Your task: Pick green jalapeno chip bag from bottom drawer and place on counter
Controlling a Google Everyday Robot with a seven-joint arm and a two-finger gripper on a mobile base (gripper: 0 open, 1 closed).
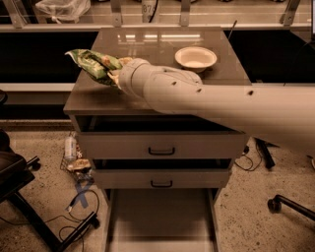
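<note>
Nearest the camera, at the lower edge: the bottom drawer (160, 216), pulled out toward the viewer, plain grey inside. Left of it on the speckled floor, a tangle of cables (81, 197) and the dark legs of a chair base (29, 206); off to the right, a black caster (275, 204). A little further back on the left, against the cabinet's foot, a clear bottle (70, 146) standing upright.

Above the open tray, two upper drawers (161, 146), each with a black handle and a dark gap over its front.

Across the cabinet from the right edge, a thick pale arm (221, 106), reaching leftward over the front of the counter (147, 47). At its tip, the gripper (115, 75), over the counter's front left part, fingers clamped on the green jalapeno chip bag (91, 64). Bag crinkled, tilted, hanging partly past the counter's left edge; contact with the surface not clear enough to call.

Further back on the glossy top, right of centre and well apart from the bag: a white bowl (196, 57), upright. Light reflections along the far part of the top.

Beyond the cabinet, on a shelf at upper left, a crumpled clear plastic bag (61, 7).
</note>
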